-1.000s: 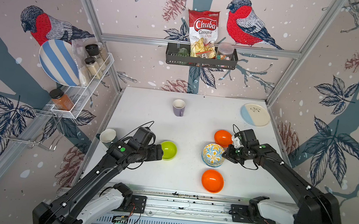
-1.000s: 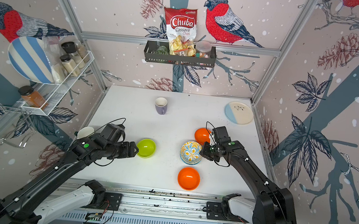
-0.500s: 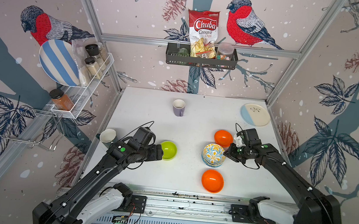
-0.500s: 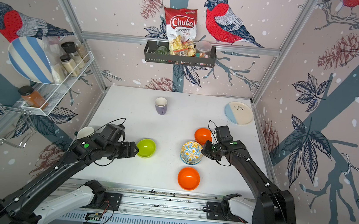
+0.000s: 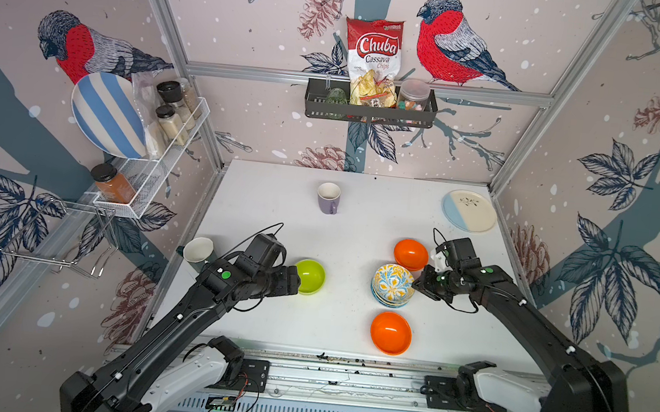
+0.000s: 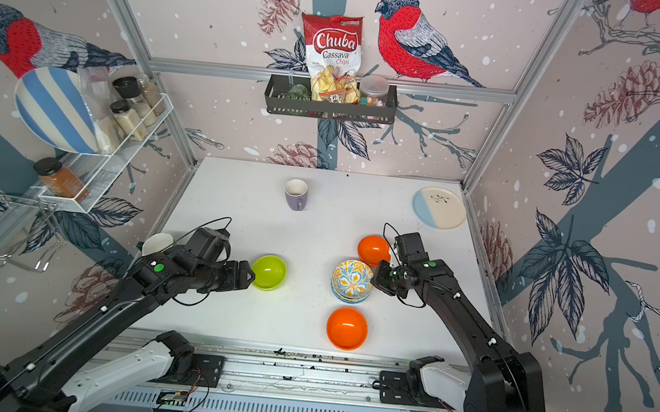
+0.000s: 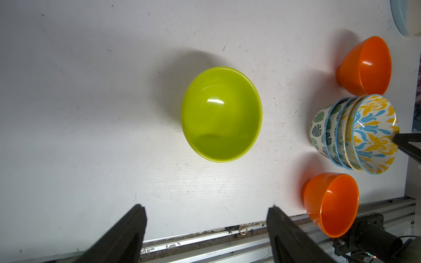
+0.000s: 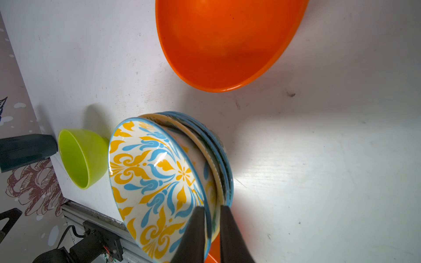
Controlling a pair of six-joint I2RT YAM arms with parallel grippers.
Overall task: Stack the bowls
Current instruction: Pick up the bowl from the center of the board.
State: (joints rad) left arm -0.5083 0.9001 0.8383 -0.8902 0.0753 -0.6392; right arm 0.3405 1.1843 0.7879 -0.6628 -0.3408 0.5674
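Table (image 5: 358, 239): bowl stack (image 5: 392, 285) upright (mouths up), right pincer (image 8: 212, 208) gripping rim.

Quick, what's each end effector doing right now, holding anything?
Left end effector: open, empty, facing the lime green bowl.
Right end effector: closed on the rim of the top floral bowl.
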